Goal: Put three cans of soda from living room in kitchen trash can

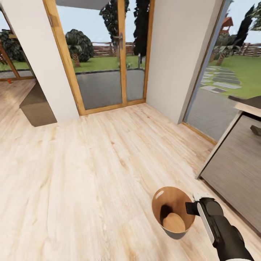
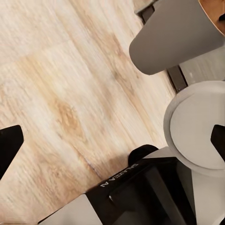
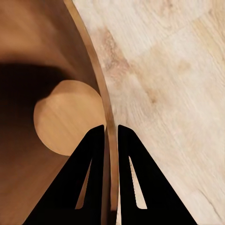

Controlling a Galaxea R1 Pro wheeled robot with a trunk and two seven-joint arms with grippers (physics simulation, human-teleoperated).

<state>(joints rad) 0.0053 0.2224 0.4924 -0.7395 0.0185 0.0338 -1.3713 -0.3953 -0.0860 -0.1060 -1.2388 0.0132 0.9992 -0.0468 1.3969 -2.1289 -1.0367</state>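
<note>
Wooden floor (image 1: 90,174) round tash can (image 1: 170,232), right claw (image 3: 110,133) astride its rim.

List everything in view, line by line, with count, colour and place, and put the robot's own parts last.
trash can: one, grey outside, brown inside, held up off the floor by the right hand at lower right; a dark patch inside, contents unclear.
wood floor: one, light, across the room.
glass door: one, wood-framed, at the far wall, with the garden behind it.
cabinet: one, grey-brown, at right.
low box: one, grey-brown, at far left.
right hand: one, black, fingers nearly together astride the trash can's rim.
left hand: one, black fingertips wide apart, over the floor.
</note>
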